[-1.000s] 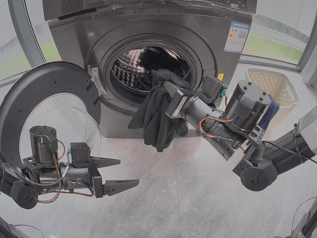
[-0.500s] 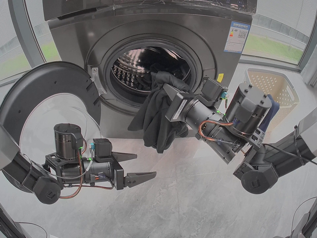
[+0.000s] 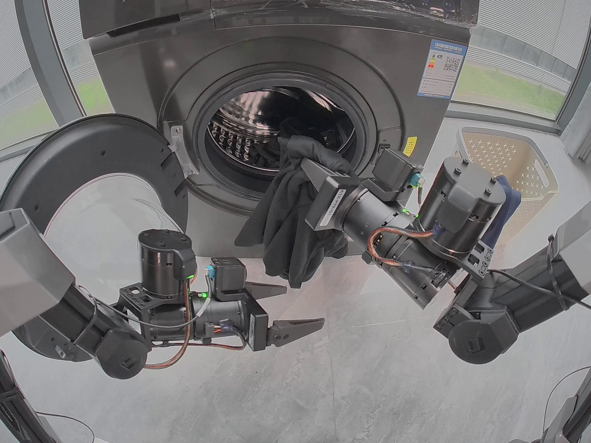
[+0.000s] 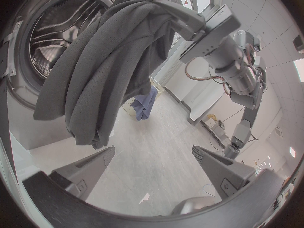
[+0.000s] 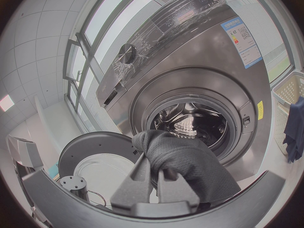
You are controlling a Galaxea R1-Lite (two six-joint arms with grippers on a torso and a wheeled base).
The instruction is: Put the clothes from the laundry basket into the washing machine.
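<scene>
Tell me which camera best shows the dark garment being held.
The left wrist view: the dark garment hangs there in full, from the right gripper down to its lowest folds. The head view shows it partly behind the right arm; the right wrist view shows its bunched top in the gripper.

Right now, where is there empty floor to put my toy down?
The bare floor between the left gripper and the right arm, in front of the washing machine, is free. It is crowded at the drum mouth, where the right gripper holds the dark garment, and by the open door.
</scene>
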